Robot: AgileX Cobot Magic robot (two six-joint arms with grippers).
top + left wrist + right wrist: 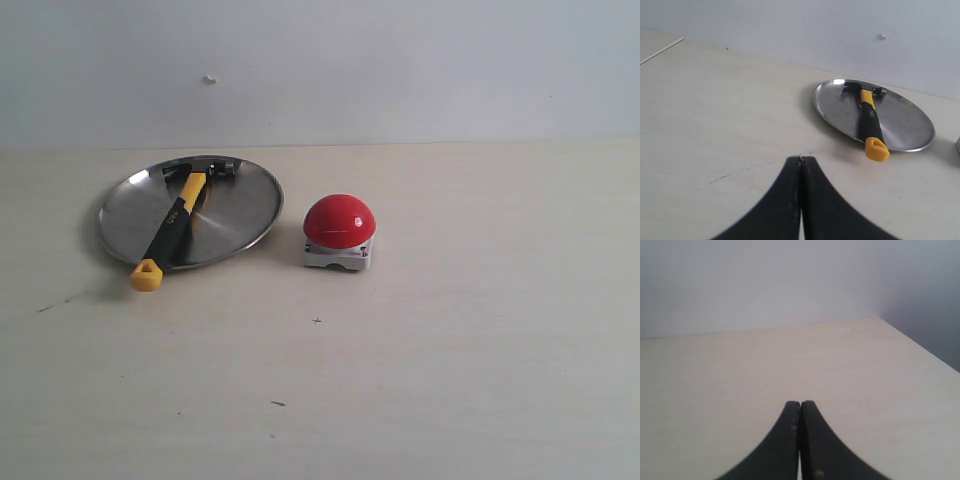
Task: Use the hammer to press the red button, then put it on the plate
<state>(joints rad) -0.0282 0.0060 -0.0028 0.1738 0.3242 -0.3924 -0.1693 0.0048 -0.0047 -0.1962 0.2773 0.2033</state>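
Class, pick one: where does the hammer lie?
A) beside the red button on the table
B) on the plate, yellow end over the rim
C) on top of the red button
B: the hammer rests on the plate, its yellow end jutting past the rim.

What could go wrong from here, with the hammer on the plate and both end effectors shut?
1. The hammer lies across the plate with its yellow end hanging past the rim; a knock could tip it off.
2. The left end effector, shut and empty, has the plate ahead of it; a careless advance could clip that overhang.
3. The red button sits close beside the plate; a shoved plate might bump it.
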